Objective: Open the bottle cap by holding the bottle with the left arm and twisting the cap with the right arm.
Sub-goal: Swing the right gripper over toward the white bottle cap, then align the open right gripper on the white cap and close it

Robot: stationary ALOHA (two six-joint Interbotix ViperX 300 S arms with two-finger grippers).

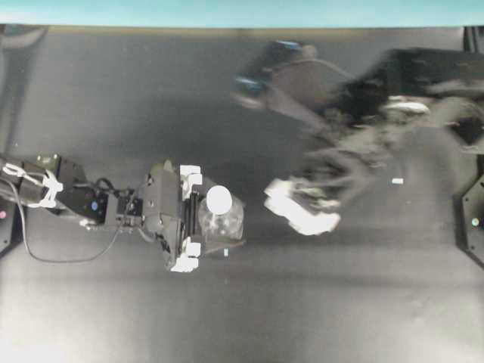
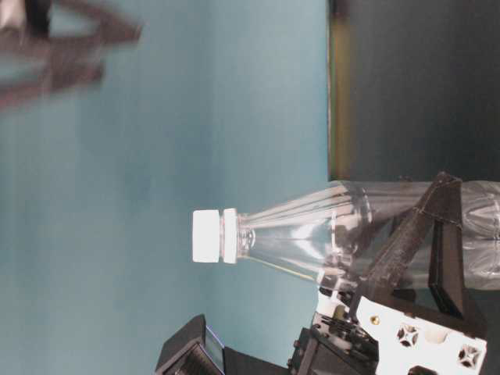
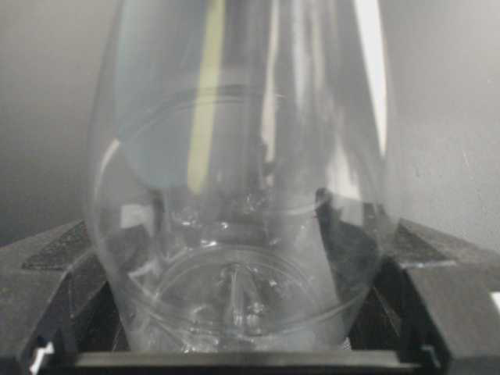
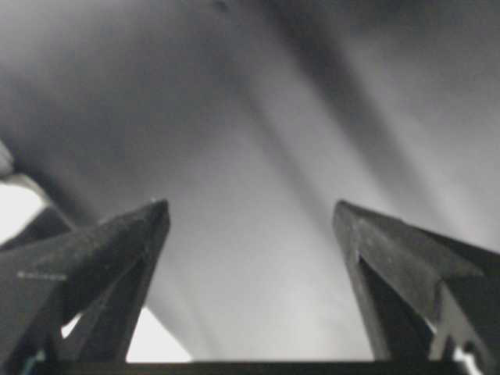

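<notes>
The clear bottle [image 1: 227, 224] stands upright left of the table's middle, with the white bottle cap [image 1: 219, 199] on its neck. My left gripper [image 1: 193, 218] is shut on its lower body, one finger on each side. In the left wrist view the bottle [image 3: 234, 234] fills the space between the black fingers [image 3: 62, 273]. From table level the bottle's neck and cap [image 2: 207, 236] show whole, and nothing touches the cap. My right gripper [image 1: 302, 210] is a motion-blurred shape to the right of the bottle, apart from it. In its wrist view the right gripper [image 4: 250, 211] is open and holds nothing.
The table [image 1: 113, 98] is dark and matte, with a teal wall [image 1: 227, 11] along its far edge. A small white scrap [image 1: 397, 181] lies at the right. The right arm's blurred body [image 1: 363, 98] spans the upper right. Black mounts sit at both side edges.
</notes>
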